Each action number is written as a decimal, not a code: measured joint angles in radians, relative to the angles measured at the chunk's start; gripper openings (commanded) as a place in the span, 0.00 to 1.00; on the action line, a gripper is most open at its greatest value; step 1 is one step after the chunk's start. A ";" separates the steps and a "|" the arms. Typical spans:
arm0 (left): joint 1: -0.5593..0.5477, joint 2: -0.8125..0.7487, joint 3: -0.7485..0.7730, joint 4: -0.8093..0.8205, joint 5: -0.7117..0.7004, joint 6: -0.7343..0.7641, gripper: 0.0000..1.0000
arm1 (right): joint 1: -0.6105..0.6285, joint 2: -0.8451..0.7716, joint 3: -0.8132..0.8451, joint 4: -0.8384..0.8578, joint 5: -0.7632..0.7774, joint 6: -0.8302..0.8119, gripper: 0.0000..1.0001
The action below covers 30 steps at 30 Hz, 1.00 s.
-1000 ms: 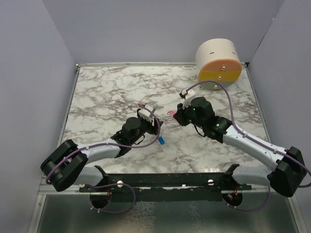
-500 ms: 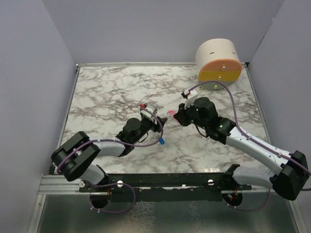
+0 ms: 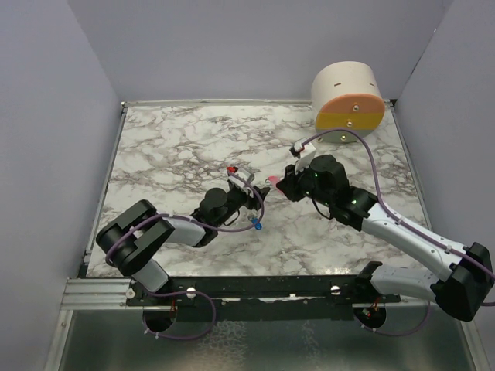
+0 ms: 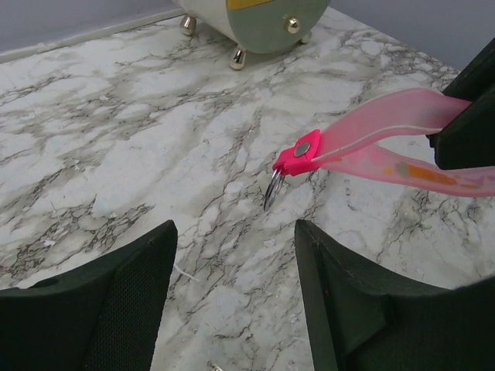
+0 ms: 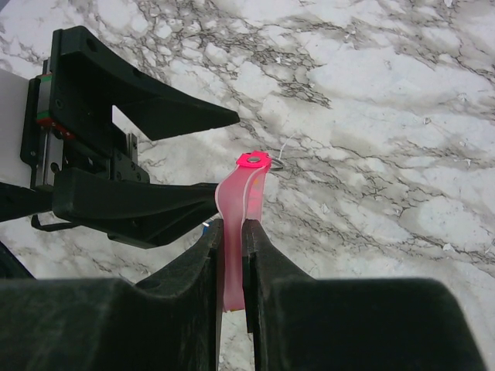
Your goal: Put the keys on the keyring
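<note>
My right gripper (image 3: 283, 184) is shut on the pink tag of the keyring (image 3: 272, 179) and holds it above the table. In the right wrist view the tag (image 5: 240, 197) stands up between the closed fingers (image 5: 232, 228), with the silver ring (image 5: 278, 163) at its far end. The left wrist view shows the tag (image 4: 387, 127) and the hanging ring (image 4: 273, 188) just ahead of my open, empty left gripper (image 4: 236, 309). That gripper (image 3: 249, 198) lies low, left of the tag. The blue-headed key (image 3: 255, 226) lies on the marble by the left gripper.
A cream drum-shaped box (image 3: 348, 100) with an orange and yellow face stands on small gold feet at the back right; it also shows in the left wrist view (image 4: 255, 19). Grey walls enclose the marble table (image 3: 178, 147).
My left arm has swung in, and its open gripper has shifted a little right toward the tag. The right gripper with the keyring has barely moved. The key has stayed put.
</note>
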 measured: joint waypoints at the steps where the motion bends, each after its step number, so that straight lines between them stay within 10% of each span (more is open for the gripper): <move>1: 0.000 0.005 0.004 0.008 0.000 0.001 0.64 | 0.000 0.000 0.000 -0.002 0.000 0.000 0.13; 9: 0.000 0.048 0.033 0.076 0.006 0.012 0.52 | 0.000 0.000 0.000 -0.008 0.000 0.000 0.13; 19: 0.000 0.079 0.047 0.107 0.020 0.021 0.03 | 0.000 -0.001 0.000 -0.011 0.000 0.000 0.13; 30: 0.000 0.072 0.042 0.116 0.063 0.022 0.00 | 0.000 0.002 0.018 -0.017 0.001 0.010 0.13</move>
